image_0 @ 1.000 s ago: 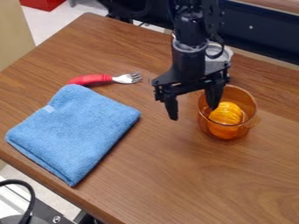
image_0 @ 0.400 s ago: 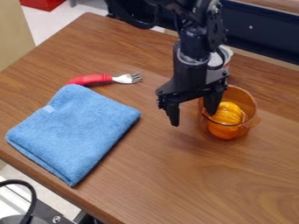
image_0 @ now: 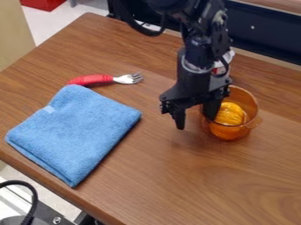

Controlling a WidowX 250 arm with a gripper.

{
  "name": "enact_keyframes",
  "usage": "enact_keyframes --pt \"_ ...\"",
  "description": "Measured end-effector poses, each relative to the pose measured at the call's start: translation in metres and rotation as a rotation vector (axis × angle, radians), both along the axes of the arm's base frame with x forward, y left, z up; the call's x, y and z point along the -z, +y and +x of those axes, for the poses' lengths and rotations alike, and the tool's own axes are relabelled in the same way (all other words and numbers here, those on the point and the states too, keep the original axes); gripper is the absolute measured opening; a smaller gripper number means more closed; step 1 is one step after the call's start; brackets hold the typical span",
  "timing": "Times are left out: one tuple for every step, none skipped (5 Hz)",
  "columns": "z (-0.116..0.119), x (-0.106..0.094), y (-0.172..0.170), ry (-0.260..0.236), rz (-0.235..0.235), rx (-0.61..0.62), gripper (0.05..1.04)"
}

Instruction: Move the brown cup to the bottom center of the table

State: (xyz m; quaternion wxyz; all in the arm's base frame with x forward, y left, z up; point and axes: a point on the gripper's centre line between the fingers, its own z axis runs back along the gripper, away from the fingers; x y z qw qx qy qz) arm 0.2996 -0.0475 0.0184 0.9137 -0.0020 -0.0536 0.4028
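Note:
The see-through amber-brown cup stands upright right of the middle of the wooden table, with a ribbed orange-yellow object inside it. My gripper hangs at the cup's left side, its fingers apart. One finger is left of the cup over the table. The other overlaps the cup's left rim and seems to be inside it; whether either touches the wall I cannot tell.
A folded blue towel covers the left part of the table. Behind it lies a fork with a red handle. A silver can stands behind the arm, beyond the cup. The table's front edge slants down at lower left.
The gripper has come down a little and its left finger has shifted slightly right, with the finger gap narrower. The cup has not moved.

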Motion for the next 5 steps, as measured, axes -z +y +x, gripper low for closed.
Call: enact_keyframes --pt "-0.0012 0.0028 -0.002 0.01 0.001 0.018 0.422" --pt "-0.0049 0.0065 -0.0051 0.041 -0.013 0.07 0.194" --pt "-0.0021 0.0064 -0.0045 0.026 -0.018 0.092 0.076" --pt "-0.0026 0.0056 -0.0025 0.02 -0.043 0.14 0.062" --pt "-0.007 0.0002 0.0004 0.017 -0.062 0.204 0.062"
